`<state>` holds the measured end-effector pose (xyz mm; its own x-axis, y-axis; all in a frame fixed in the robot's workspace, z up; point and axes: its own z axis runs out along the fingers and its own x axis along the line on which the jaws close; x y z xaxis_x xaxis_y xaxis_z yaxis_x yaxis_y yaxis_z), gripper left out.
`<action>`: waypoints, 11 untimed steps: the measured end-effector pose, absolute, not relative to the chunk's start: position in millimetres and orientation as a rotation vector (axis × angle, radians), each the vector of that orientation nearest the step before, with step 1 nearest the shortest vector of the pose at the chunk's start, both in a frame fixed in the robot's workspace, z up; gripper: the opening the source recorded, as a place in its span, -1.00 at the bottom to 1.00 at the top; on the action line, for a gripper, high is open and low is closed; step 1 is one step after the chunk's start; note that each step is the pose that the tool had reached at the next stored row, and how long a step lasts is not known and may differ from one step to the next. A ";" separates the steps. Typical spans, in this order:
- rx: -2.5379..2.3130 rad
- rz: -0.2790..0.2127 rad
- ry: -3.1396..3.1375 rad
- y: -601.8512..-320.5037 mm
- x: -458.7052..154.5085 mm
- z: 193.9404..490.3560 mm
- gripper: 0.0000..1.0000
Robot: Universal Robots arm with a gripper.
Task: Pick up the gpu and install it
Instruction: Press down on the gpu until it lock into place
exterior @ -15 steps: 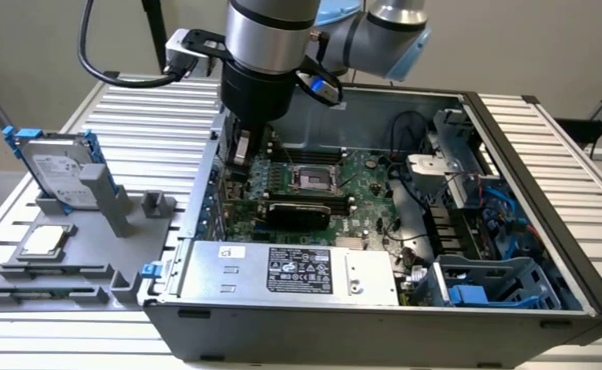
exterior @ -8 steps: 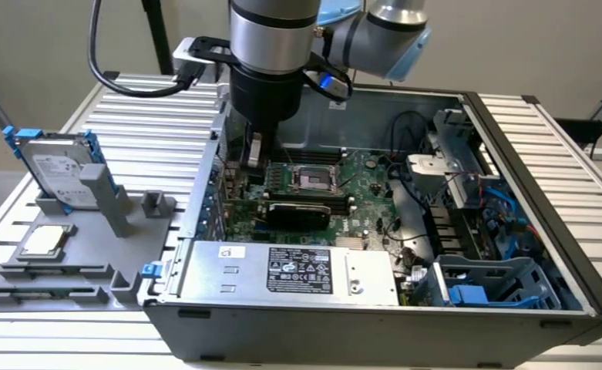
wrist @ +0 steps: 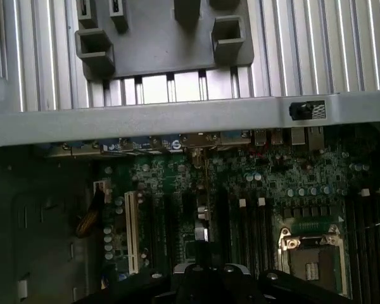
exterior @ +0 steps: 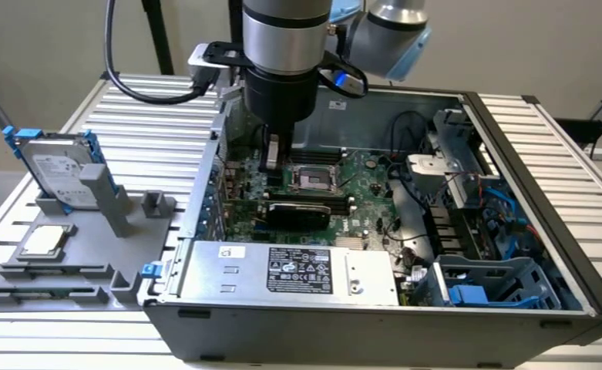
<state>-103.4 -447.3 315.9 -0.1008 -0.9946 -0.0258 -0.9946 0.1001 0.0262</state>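
The gpu (exterior: 298, 212), a black-faced card on a green board, stands on edge on the motherboard (exterior: 368, 189) inside the open computer case (exterior: 383, 312), just in front of the CPU socket (exterior: 316, 177). My gripper (exterior: 272, 153) hangs inside the case above the board, behind and above the gpu and clear of it. Its fingers look pressed together into one narrow strip with nothing between them. In the wrist view the gripper (wrist: 201, 218) points down over the dark expansion slots, between a white slot (wrist: 132, 231) and the CPU socket (wrist: 310, 247).
At the exterior view's left, a grey fixture (exterior: 126, 223) holds a silver hard drive in a blue frame (exterior: 59, 166), a square CPU chip (exterior: 48, 240) and memory sticks (exterior: 54, 271). The power supply (exterior: 290, 270) and blue drive cage (exterior: 485, 285) fill the case front. Cables (exterior: 408, 131) run at the back.
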 end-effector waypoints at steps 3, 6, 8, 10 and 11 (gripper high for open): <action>-2.101 0.047 2.323 -447.7 -98.9 317.2 -0.79; -2.100 0.047 2.323 -447.7 -98.6 317.4 -0.79; -2.101 0.047 2.323 -447.7 -98.5 317.5 -0.79; -2.101 0.047 2.323 -447.7 -98.5 317.5 -0.79; -2.101 0.047 2.323 -447.7 -98.5 317.6 -0.79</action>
